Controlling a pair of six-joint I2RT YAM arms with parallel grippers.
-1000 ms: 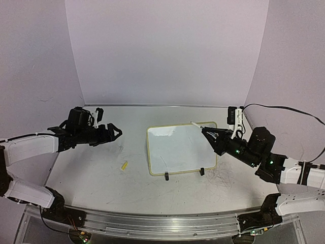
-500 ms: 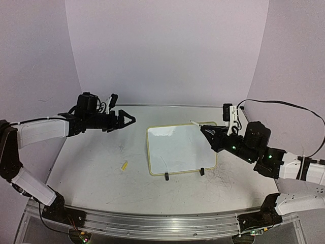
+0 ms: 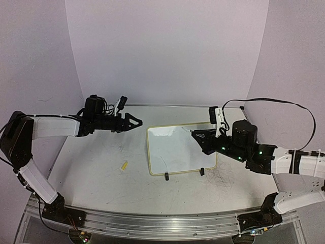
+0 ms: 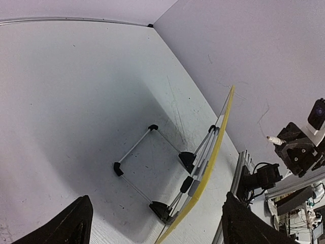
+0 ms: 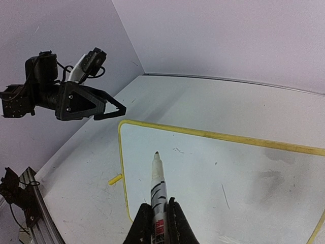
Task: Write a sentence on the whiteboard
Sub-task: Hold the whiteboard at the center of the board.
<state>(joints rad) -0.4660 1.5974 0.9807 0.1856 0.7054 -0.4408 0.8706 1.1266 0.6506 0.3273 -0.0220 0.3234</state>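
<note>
Both arms have closed in on the whiteboard point(image 3: 175, 152) since a second ago. The left gripper point(image 3: 138, 122) has swung in from the desk's left side to a spot just off the board's far-left corner, and the right gripper point(image 3: 195, 135) has slid left from the far-right corner to over the board's far half.

The left jaws stand wide apart with nothing between them, clear of the board's rim. The right fingers are clamped tight on a white pen point(image 5: 158, 185). Its dark tip points far and left above the white surface; whether it touches, I cannot tell. A couple of small dark marks point(image 5: 177, 150) lie just beyond the tip.

The board sits mid-desk, tilted on a wire stand point(image 4: 134, 146), with two black clip feet point(image 3: 166, 176) on its near edge. Left of its yellow-rimmed left edge, bare desk point(image 3: 91, 178) runs to a small yellow cap point(image 3: 124, 165) — well apart from both grippers.
</note>
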